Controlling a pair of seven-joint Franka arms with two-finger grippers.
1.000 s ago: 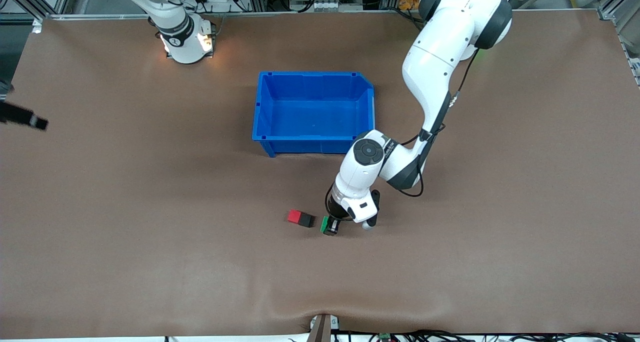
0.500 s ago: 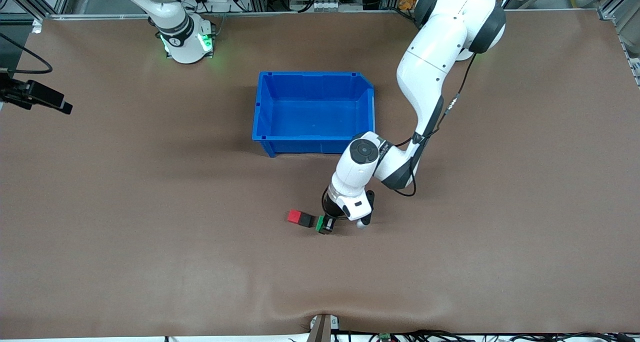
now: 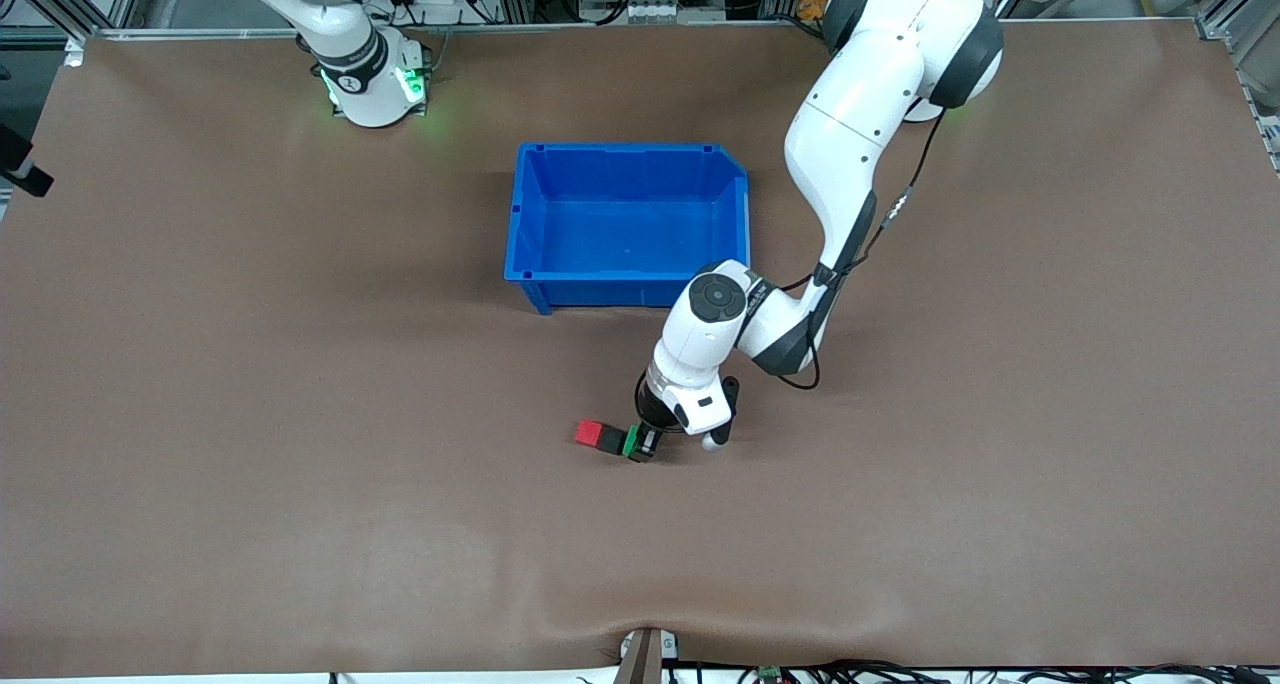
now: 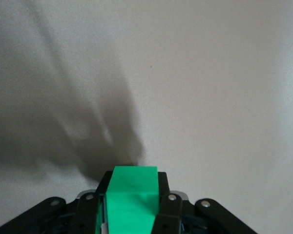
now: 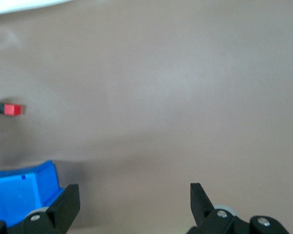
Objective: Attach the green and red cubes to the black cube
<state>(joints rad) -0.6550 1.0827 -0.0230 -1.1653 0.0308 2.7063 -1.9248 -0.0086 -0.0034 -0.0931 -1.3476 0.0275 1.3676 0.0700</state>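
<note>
Closing the gap: left gripper (image 3: 640, 444), jaws pinching the green cube (image 3: 630, 442), brought it against the black cube (image 3: 612, 438); red cube (image 3: 589, 432) already joined. Right gripper (image 5: 132, 202) waited, jaws spread.

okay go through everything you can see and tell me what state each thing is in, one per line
green cube: held in the left gripper, pressed against the black cube.
red cube: on the table, joined to the black cube.
blue bin: upright, empty.
right gripper: jaws open, holding nothing, waiting over the table.
</note>
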